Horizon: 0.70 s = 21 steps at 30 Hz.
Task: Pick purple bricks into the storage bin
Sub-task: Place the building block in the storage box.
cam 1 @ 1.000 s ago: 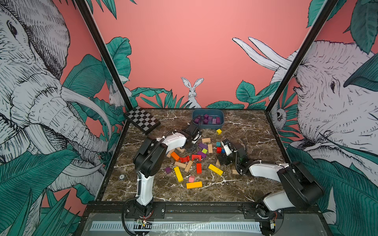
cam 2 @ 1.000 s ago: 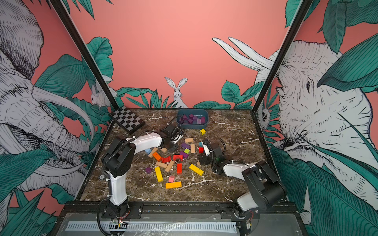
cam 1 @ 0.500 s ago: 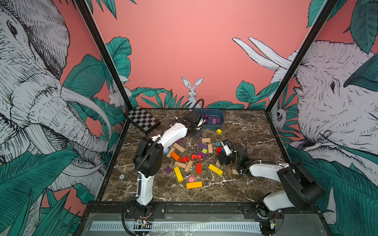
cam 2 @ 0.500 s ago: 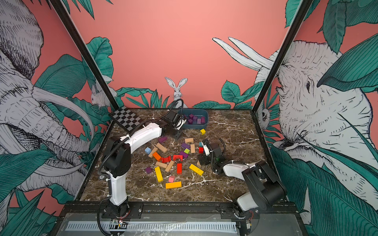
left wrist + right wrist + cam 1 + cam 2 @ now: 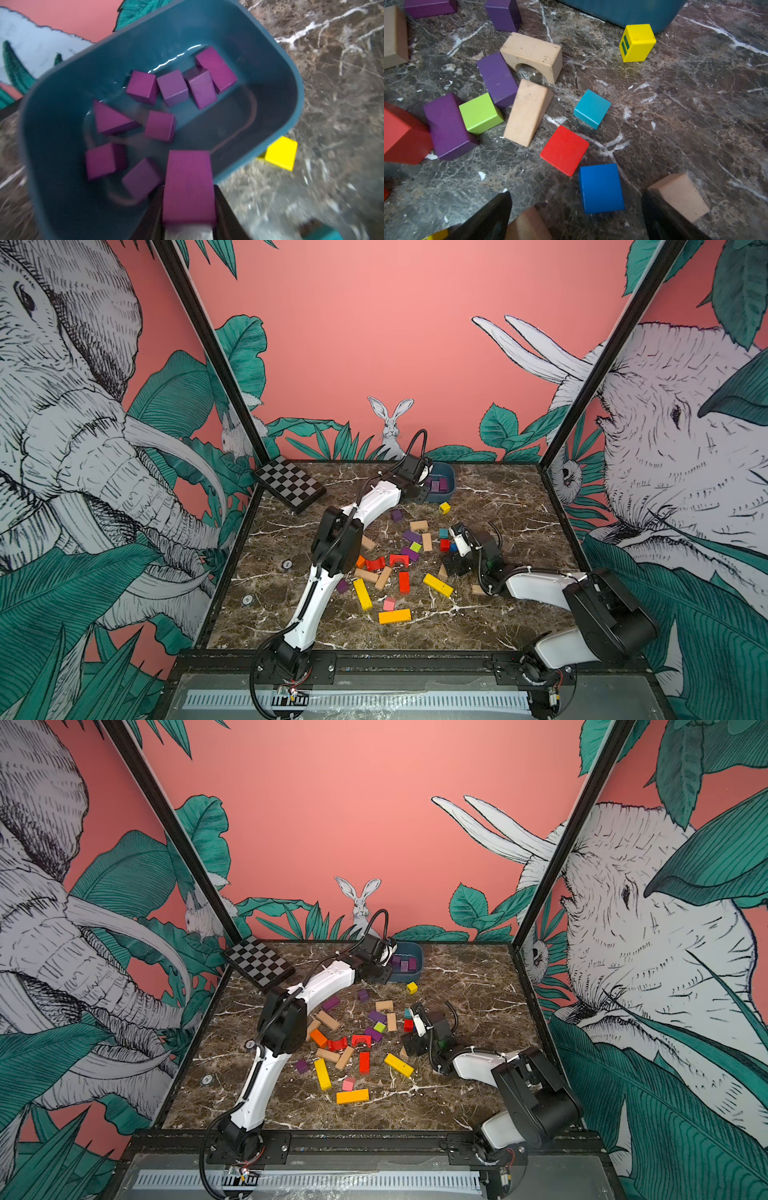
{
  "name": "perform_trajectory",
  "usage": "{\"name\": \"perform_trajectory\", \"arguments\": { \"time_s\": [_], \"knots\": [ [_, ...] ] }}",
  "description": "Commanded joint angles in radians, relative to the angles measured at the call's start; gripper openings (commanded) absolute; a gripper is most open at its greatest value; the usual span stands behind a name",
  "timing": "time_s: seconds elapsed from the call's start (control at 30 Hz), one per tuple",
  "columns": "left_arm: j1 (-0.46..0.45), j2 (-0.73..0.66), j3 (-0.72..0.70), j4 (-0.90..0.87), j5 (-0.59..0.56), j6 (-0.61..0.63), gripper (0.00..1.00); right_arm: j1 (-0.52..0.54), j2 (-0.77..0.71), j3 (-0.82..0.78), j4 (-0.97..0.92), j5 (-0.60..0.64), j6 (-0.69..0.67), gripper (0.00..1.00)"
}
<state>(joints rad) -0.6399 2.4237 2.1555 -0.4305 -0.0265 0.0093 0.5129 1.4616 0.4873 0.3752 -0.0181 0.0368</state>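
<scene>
Purple bricks [image 5: 172, 87] are mostly lying in the storage bin [image 5: 62, 104] already. I'm counting eight loose ones on its floor in the left wrist view, cubes and short bars plus one wedge-looking piece [image 5: 112, 118]. A ninth, a purple bar [image 5: 188, 182], is sitting in the left tool [image 5: 189, 209], whose jaws are squeezing its two long sides, and its far end is poking in over the bin's rim. In both top views that tool is hanging at the bin's near-left corner, and the bin itself is sitting at the back of the marble worktop [image 5: 498, 614], close to the rear wall.

More purple ones are lying out on the worktop in the jumble of coloured blocks. A purple cube [image 5: 396, 514] is sitting nearest the bin. Two darker purple blocks [image 5: 498, 79] are flanking a lime cube [image 5: 480, 113]. A small purple piece [image 5: 341, 585] is lying down by the left arm, and another purple block [image 5: 331, 1002] is lying beside that arm's forearm.

Over on the right side of the pile, the right tool [image 5: 571, 207] is hovering low with its jaws spread wide and nothing clamped. A blue cube [image 5: 601, 187] is lying just ahead of the gap, with a red cube [image 5: 564, 150] and a teal cube [image 5: 591, 108] beyond it.

A yellow cube [image 5: 636, 42] is sitting just beside the bin's near-right corner, and a checkerboard slab [image 5: 291, 485] is filling the back-left corner.
</scene>
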Motion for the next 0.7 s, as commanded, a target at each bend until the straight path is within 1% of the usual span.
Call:
{"name": "perform_trajectory", "arguments": {
  "time_s": [0.0,0.1,0.27,0.4,0.57,0.67],
  "knots": [
    [-0.001,0.018,0.081,0.055,-0.019,0.002,0.0,0.007,0.006,0.008,0.002,0.009,-0.012,0.99],
    [-0.001,0.063,0.144,0.06,-0.03,0.019,0.0,0.008,0.006,0.009,0.001,0.009,-0.012,0.99],
    [0.0,0.084,0.158,0.096,-0.03,0.027,0.0,0.008,0.008,0.013,-0.003,0.014,-0.01,0.99],
    [0.0,0.118,0.182,0.113,-0.01,0.026,0.0,0.007,0.012,0.016,-0.005,0.014,-0.01,0.99],
    [0.0,0.189,0.279,0.072,0.036,0.041,0.0,0.007,0.013,0.017,-0.008,0.017,-0.01,0.99],
    [0.0,0.2,0.286,0.073,0.043,0.043,0.03,0.008,0.013,0.019,-0.009,0.018,-0.009,0.99]
  ]
}}
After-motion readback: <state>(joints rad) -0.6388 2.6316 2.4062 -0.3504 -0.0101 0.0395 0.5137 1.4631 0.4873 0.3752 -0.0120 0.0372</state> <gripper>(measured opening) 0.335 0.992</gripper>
